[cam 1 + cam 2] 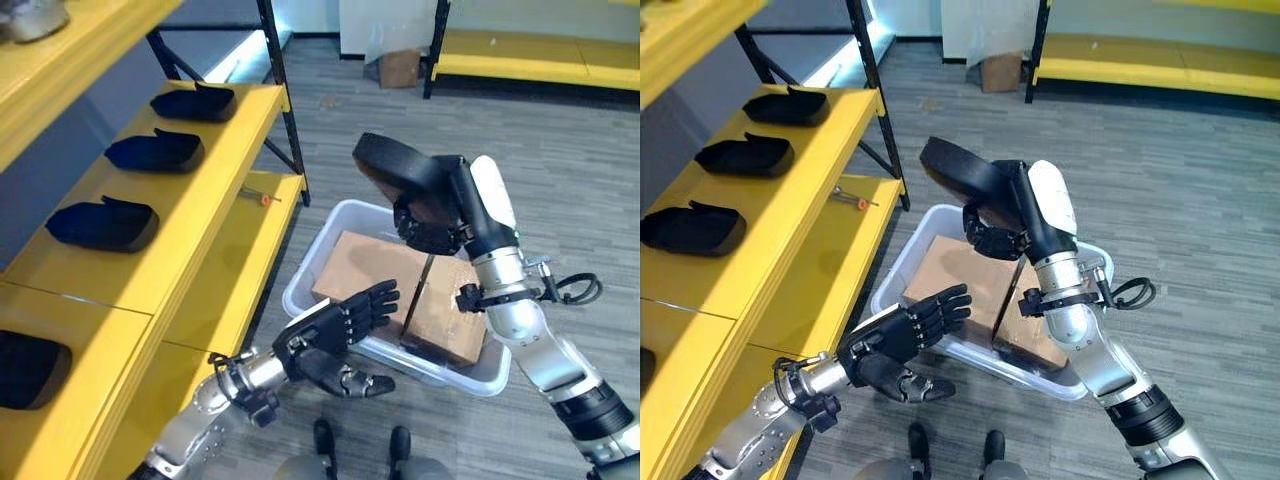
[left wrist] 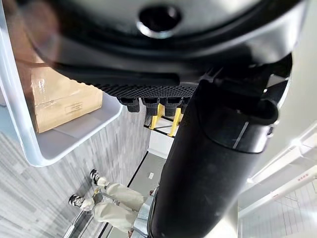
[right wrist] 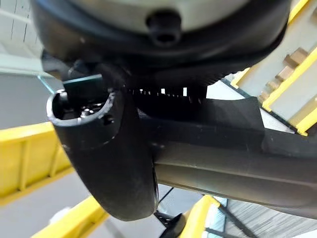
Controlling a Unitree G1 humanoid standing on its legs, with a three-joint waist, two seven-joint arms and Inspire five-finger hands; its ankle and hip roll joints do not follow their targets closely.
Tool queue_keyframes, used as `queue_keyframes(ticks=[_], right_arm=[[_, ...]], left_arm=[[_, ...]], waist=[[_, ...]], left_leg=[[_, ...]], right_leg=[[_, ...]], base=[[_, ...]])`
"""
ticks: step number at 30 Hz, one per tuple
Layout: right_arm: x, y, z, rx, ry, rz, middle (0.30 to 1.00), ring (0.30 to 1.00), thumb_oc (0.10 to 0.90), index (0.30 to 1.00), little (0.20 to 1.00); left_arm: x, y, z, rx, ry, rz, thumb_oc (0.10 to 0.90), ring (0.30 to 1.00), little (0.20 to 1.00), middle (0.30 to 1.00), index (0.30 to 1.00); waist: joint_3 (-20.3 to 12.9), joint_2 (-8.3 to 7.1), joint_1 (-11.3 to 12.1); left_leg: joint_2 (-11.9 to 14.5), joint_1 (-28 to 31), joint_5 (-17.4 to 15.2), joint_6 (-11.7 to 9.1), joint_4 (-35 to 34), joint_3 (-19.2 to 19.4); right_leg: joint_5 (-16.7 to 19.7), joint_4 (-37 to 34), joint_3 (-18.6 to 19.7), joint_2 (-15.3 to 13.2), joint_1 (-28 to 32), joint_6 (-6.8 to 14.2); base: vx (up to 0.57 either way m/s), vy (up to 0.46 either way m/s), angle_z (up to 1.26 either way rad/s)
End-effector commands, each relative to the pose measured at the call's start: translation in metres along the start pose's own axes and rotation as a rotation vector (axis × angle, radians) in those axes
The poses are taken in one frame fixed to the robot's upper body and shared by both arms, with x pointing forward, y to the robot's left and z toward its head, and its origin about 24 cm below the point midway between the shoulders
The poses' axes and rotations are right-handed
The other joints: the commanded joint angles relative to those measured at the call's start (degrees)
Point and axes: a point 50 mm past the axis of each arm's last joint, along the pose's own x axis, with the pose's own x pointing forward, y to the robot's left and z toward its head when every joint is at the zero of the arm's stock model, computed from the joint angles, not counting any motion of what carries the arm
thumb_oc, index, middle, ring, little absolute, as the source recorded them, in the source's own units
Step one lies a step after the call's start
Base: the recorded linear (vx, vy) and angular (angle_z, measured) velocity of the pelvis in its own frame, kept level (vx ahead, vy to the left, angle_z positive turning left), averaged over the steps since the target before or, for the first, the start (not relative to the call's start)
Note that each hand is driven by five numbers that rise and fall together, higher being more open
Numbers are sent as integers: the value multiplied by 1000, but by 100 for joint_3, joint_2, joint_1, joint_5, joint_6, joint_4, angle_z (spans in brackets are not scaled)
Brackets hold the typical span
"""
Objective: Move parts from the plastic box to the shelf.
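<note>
Yellow shelf (image 1: 200,215) runs along the left side, three tiers visible. Middle tier has three black parts in a row along its length: far one (image 1: 193,102), middle one (image 1: 155,151), near one (image 1: 102,224). A fourth black part (image 1: 30,368) sits on the next shelf section, at the view's left edge. Lower tier carries a small screwdriver (image 1: 260,196) with an orange handle near its far edge.

Left hand (image 1: 335,325) hovers between the shelf's front edge and the plastic box (image 1: 330,225), over the box's near-left rim. Fingers straight and spread a little, thumb out below them, holding nothing. Left wrist view shows the box rim and a cardboard box past the fingers.

The plastic box is clear-white, on the grey floor just beside the shelf's lower tier. Inside it are two cardboard boxes side by side, touching: left one (image 1: 365,270), right one (image 1: 450,310).

Right hand (image 1: 432,225) is raised above the box's far half, fingers curled round a black part (image 1: 395,170) — flat, rounded, dark, tilted toward the shelf. The part is clear of the box, not touching the cardboard. Right wrist view shows the same part clamped against the fingers.

Far background: another small cardboard box (image 1: 400,68) on the floor by a second yellow rack (image 1: 540,55).
</note>
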Motion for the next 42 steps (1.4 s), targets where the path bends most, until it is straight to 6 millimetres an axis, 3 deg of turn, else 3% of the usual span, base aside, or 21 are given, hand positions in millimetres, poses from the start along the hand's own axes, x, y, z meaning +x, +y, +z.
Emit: queue_keyframes(ticks=[1, 10, 15, 16, 24, 34, 37, 42], right_arm=[[18, -24, 38, 162, -195, -124, 300, 300, 400, 300, 300], [12, -30, 29, 302, -133, -189, 300, 300, 400, 300, 300], [7, -21, 26, 222, -110, -73, 300, 300, 400, 300, 300], [3, -21, 23, 162, -89, -14, 300, 300, 400, 300, 300], [2, -37, 29, -86, -113, 74, 300, 300, 400, 300, 300], [4, -40, 48, -274, -195, 267, 300, 300, 400, 300, 300], [7, -35, 57, -341, -251, 339, 300, 300, 400, 300, 300], [9, -33, 66, -389, -307, 362, 300, 300, 400, 300, 300]], left_arm=[[8, -3, 12, 16, -105, -27, 900, 1000, 1000, 1000, 1000], [4, 1, 14, 41, -117, -12, 900, 1000, 1000, 1000, 1000], [-2, 17, 48, 285, -260, 182, 900, 1000, 1000, 1000, 1000], [-14, 28, 70, 463, -322, 336, 900, 1000, 1000, 1000, 1000], [-35, 39, 124, 858, -471, 561, 900, 1000, 1000, 1000, 1000], [-38, 34, 156, 1199, -536, 650, 900, 1000, 1000, 1000, 1000], [-31, 32, 160, 1363, -483, 572, 900, 1000, 1000, 1000, 1000], [-23, 28, 158, 1401, -441, 476, 900, 1000, 1000, 1000, 1000]], waist=[[-642, -177, 45], [-746, -215, 3], [-842, -242, 10], [-866, -273, 63], [-938, -407, 119], [-1017, -492, 32], [-1038, -505, -11], [-1036, -490, -28]], left_leg=[[138, 227, -530, -168, 33, 116], [138, 305, -551, -166, -4, 142], [125, 363, -564, -164, -41, 137], [118, 373, -566, -168, -46, 115], [115, 358, -568, -206, -49, 3], [146, 373, -582, -282, -49, 64], [158, 391, -586, -295, -49, 114], [160, 403, -591, -295, -49, 137]], right_leg=[[-543, 391, -121, -256, 85, 295], [-447, 274, -81, -275, 134, 344], [-360, 171, -81, -306, 172, 380], [-341, 142, -115, -327, 203, 389], [-289, 90, -180, -363, 245, 423], [-253, 29, -182, -383, 262, 499], [-250, 36, -166, -376, 247, 523], [-241, 24, -143, -367, 245, 535]], base=[[0, 0, 0], [-6, 2, -1], [-56, 4, -1], [-42, -12, 3], [-24, -25, 6], [-1, -5, 3], [-2, -11, 0], [0, -1, -2]])
